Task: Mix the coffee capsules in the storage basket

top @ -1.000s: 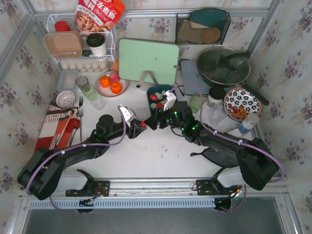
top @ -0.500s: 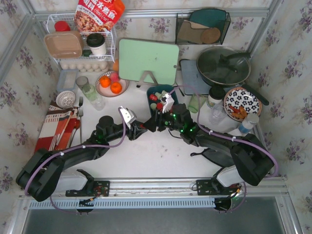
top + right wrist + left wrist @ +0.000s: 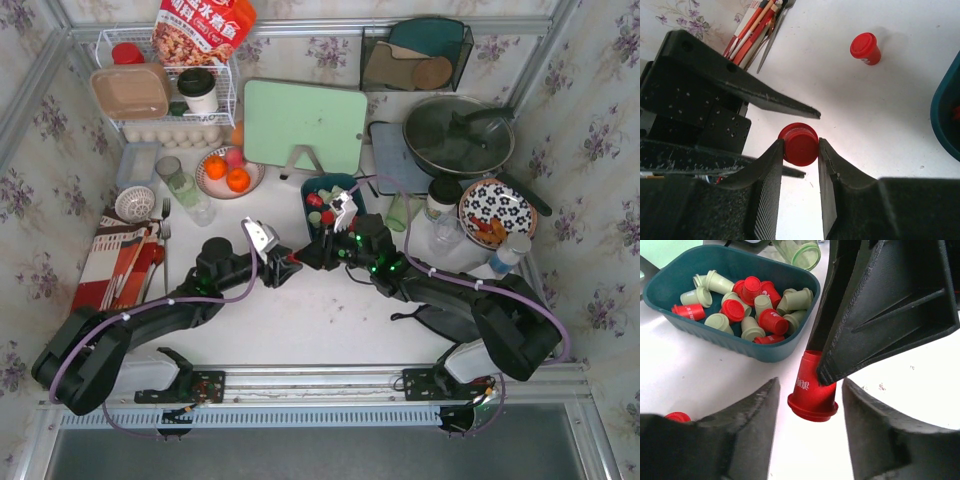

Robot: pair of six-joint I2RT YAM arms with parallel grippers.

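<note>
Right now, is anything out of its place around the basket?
Yes. One loose red capsule lies on the table, outside the storage basket that holds the other capsules. A second red capsule is outside too, gripped by the right fingers.

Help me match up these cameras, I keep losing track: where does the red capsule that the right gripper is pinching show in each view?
Top external: red capsule near the centre, below and left of the storage basket.
Left wrist: lower middle, basket at upper left.
Right wrist: centre, clamped in the right gripper; basket edge at far right.
Shared landmark: the storage basket.
</note>
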